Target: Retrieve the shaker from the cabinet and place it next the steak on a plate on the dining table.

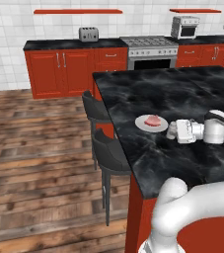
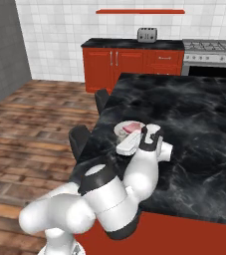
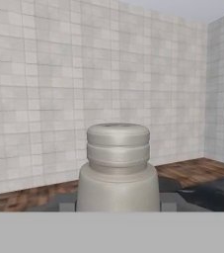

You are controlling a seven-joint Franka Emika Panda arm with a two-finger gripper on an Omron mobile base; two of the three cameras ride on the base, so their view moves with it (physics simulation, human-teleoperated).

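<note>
The small grey cylindrical shaker with its lighter ribbed cap (image 3: pixel 118 168) sits right in the claw's grasp, filling the middle of the hand view, with pale tiled wall and a strip of wood floor beyond it. Over at the far left of the left base view, the brown plank floor (image 1: pixel 34 163) stretches out, and two dark bar stools (image 1: pixel 106 148) stand tucked against the near-left edge of the big island. That island, the dining table with its black white-veined marble top (image 1: pixel 182 94), carries the small round white plate (image 1: pixel 144 127), and on it lies the pinkish-red steak (image 1: pixel 153 120). Just right of the plate, the white two-finger gripper (image 1: pixel 172 130) reaches in level, low over the marble, jaws pinched narrow on the shaker, which hangs just beside the plate's right rim. In the right base view the gripper (image 2: pixel 127 144) is close against the plate (image 2: pixel 120 130). Whether the shaker touches the marble, I cannot tell. Far back, the red base cabinets (image 1: pixel 64 66) line the wall, a silver toaster (image 1: pixel 89 34) on top, then the steel range (image 1: pixel 150 52) and a toaster oven (image 1: pixel 185 26) at far right.
</note>
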